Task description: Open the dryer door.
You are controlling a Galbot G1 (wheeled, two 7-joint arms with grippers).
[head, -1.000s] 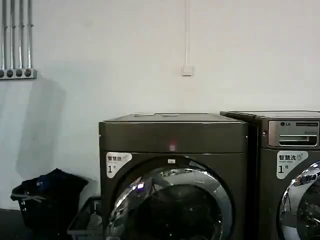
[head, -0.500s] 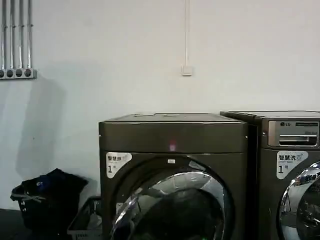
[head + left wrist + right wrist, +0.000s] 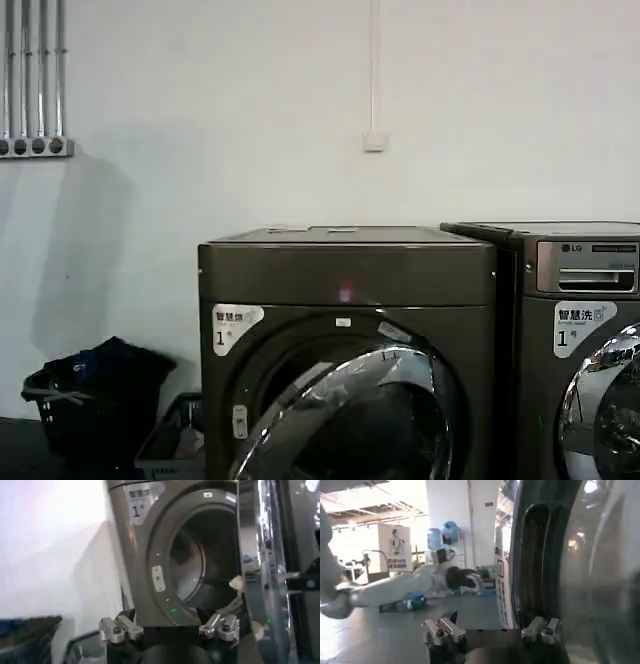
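The large round dryer door [image 3: 345,420], a wide shiny chrome ring around dark glass, stands swung partly open from the plain dark grey-brown dryer [image 3: 346,270], hinged at the side nearer the LG machine. Its free edge has come away from the round drum opening [image 3: 200,560], exposing the dark recess behind.

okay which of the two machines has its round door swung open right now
The dryer door on the plain-panelled machine is ajar, baring the dark opening behind. The LG machine's door sits flush.
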